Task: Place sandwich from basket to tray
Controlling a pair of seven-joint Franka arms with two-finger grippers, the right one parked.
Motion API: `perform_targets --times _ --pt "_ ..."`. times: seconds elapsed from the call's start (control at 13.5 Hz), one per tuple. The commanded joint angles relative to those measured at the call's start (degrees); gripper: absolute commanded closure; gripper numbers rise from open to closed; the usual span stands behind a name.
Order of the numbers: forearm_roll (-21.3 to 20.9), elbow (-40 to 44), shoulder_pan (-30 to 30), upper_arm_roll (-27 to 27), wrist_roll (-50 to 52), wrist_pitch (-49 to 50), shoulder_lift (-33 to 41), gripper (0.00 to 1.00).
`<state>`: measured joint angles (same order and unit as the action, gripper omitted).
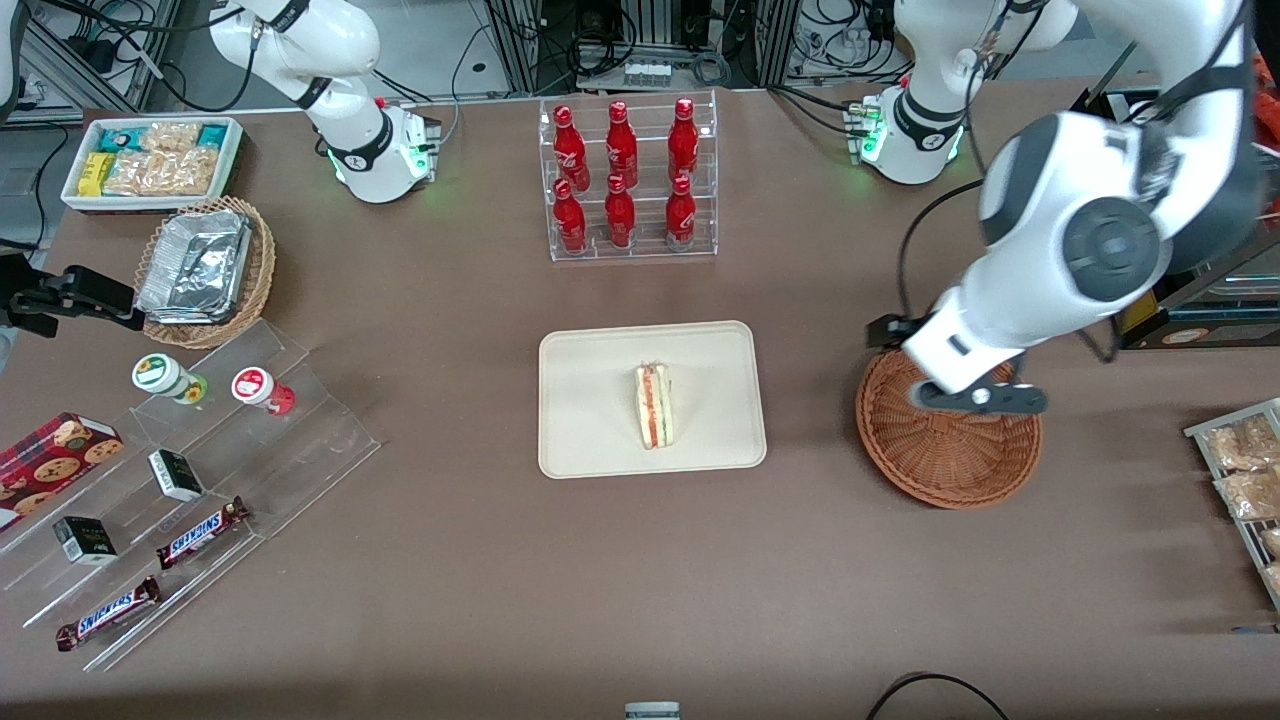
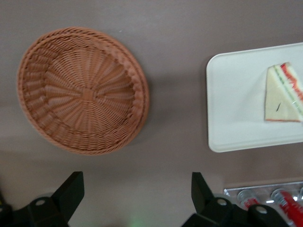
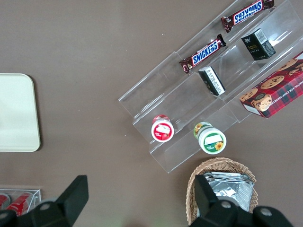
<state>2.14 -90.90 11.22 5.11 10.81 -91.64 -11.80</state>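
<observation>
The sandwich (image 1: pixel 654 405) (image 2: pixel 281 94), a pale bread wedge with red and green filling along one edge, lies on the cream tray (image 1: pixel 590 360) (image 2: pixel 222 104) in the middle of the table. Beside the tray, toward the working arm's end, sits the round reddish-brown wicker basket (image 1: pixel 948 450) (image 2: pixel 83 90), and nothing lies in it. My left gripper (image 1: pixel 985 398) (image 2: pixel 136 189) hovers above the basket's rim on the side farther from the front camera. It is open, its black fingers (image 2: pixel 71 189) set wide apart with only bare table between them.
A clear rack of red bottles (image 1: pixel 628 180) (image 2: pixel 279 198) stands farther from the front camera than the tray. A wire rack of snack packets (image 1: pixel 1245 470) sits at the working arm's end. A clear stepped shelf with Snickers bars (image 1: pixel 200 530) and a tan foil-lined basket (image 1: pixel 205 270) lie toward the parked arm's end.
</observation>
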Motion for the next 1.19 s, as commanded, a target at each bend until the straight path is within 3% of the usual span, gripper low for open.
perform_targets --times 0.0,0.3,0.52,1.11 --pt "-0.6 -2.1 -3.0 0.6 -2.5 1.2 2.6 0.0" --pt "-0.4 -2.9 -7.9 1.7 -3.2 3.7 5.7 0.0" --pt "-0.5 -2.9 -14.8 7.4 -4.3 7.5 8.5 0.0" --pt "-0.8 0.5 -19.8 9.0 -5.9 15.1 11.9 0.0"
